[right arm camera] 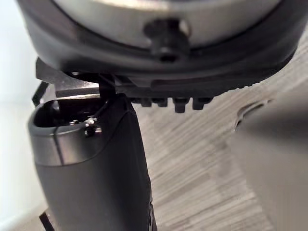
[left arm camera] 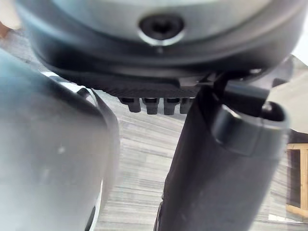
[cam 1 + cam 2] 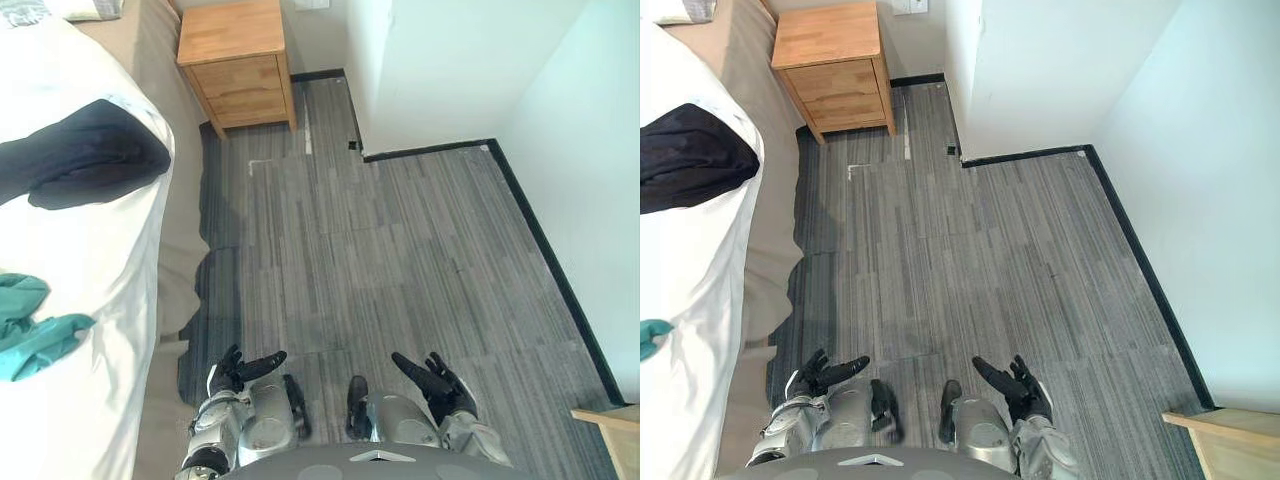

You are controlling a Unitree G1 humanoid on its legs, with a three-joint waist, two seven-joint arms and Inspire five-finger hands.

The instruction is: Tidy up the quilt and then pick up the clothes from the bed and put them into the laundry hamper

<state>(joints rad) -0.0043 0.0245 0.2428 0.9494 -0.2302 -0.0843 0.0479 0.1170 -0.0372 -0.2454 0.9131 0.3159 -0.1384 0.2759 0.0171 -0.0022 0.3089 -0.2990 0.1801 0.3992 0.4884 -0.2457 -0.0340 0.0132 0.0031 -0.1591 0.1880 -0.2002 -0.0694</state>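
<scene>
A dark garment lies crumpled on the white quilt near the bed's right edge, toward the far end. A green garment lies nearer on the same quilt, cut off at the left so its full shape cannot be told. Both clothes are well apart from the hands, to the left and farther away. The quilt drapes over a tan bed skirt that hangs to the grey plank floor. The left hand is low over the floor just right of the bed skirt, fingers extended and relaxed, holding nothing. The right hand is held level with it further right, likewise spread and empty. A wooden nightstand stands at the far end beside the bed, against the white wall. A wooden corner, perhaps of a table, shows at the near right.
</scene>
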